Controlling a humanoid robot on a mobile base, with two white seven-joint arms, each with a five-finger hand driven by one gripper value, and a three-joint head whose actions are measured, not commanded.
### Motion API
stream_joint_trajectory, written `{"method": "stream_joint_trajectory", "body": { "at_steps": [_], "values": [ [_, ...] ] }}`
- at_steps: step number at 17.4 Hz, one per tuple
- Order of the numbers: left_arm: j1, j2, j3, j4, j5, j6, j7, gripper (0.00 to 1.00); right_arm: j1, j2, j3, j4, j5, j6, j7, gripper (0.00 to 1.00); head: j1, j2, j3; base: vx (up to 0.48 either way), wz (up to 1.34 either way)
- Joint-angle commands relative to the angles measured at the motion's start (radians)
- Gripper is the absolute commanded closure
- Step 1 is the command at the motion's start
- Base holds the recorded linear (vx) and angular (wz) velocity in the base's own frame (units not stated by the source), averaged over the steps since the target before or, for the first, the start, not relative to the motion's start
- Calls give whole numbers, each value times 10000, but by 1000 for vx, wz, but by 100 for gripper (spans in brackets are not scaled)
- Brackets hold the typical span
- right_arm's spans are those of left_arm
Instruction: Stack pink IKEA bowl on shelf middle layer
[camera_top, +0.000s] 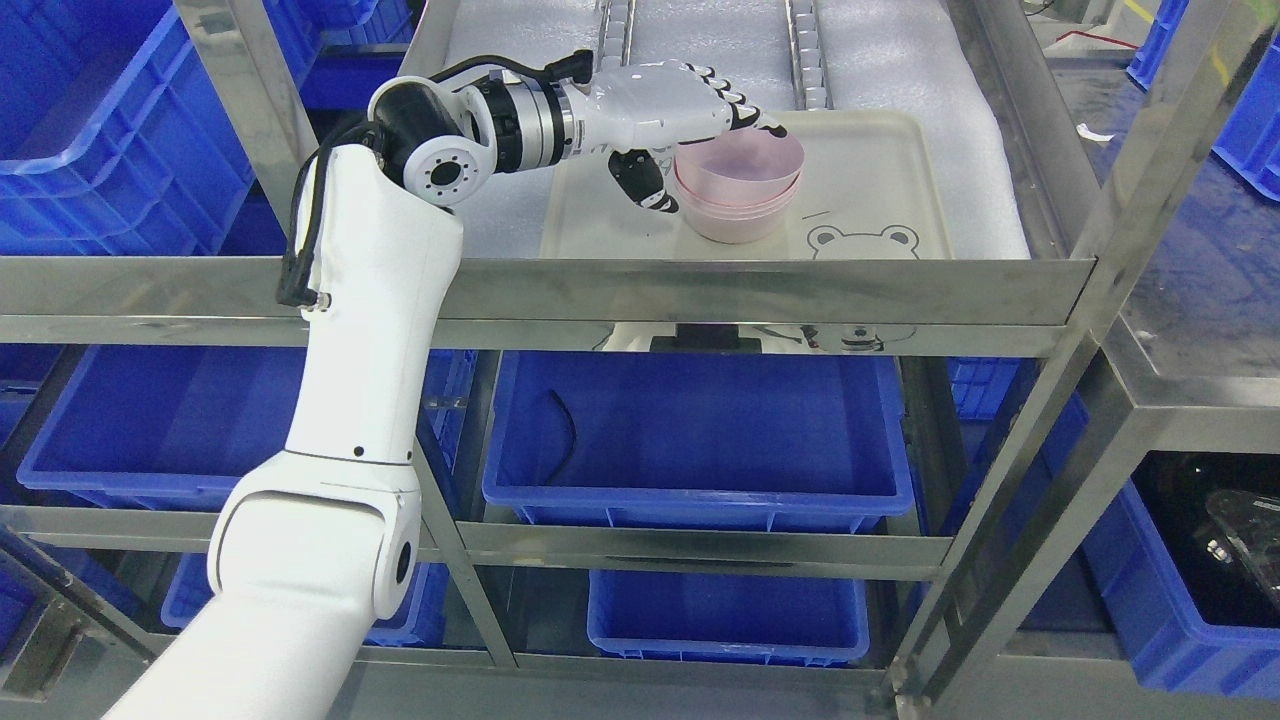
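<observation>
Here the left robot hand (690, 125) is at the upper pink bowl (740, 165), nested in another.

Shelf frame (640, 290) is shiny brushed metal – bowls (740, 190) by the left hand (670, 105) look matt plastic, tray (900, 190) smooth plastic.

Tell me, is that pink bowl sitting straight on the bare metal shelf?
No. The pink bowl sits nested on another pink bowl, on a cream tray with a bear drawing.
</observation>
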Motion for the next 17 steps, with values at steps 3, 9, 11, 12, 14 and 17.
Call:
{"method": "stream_joint_trajectory", "body": {
  "at_steps": [3,9,11,12,14,17],
  "values": [
    [450,174,-148,-1689,3286,-4,255,6,31,-175,0,-175,0,-1,1,0,0,0,0,0,0],
    [2978,174,-2096,-3379,6125,-4,1727,6,31,-175,0,-175,0,-1,1,0,0,0,0,0,0],
    [4635,174,-2940,-3612,6126,-4,1807,6,31,-175,0,-175,0,-1,1,0,0,0,0,-5,11],
    [5386,174,-3232,-3642,6126,-4,1807,6,31,-175,0,-175,0,-1,1,0,0,0,0,-12,44],
    [6935,174,-3449,-3658,6110,-4,1746,6,31,-175,0,-175,0,-1,1,0,0,0,0,-14,36],
    [8700,174,-3252,-3567,6080,-4,1700,6,31,-175,0,-175,0,-1,1,0,0,0,0,-6,10]
  ]
}}
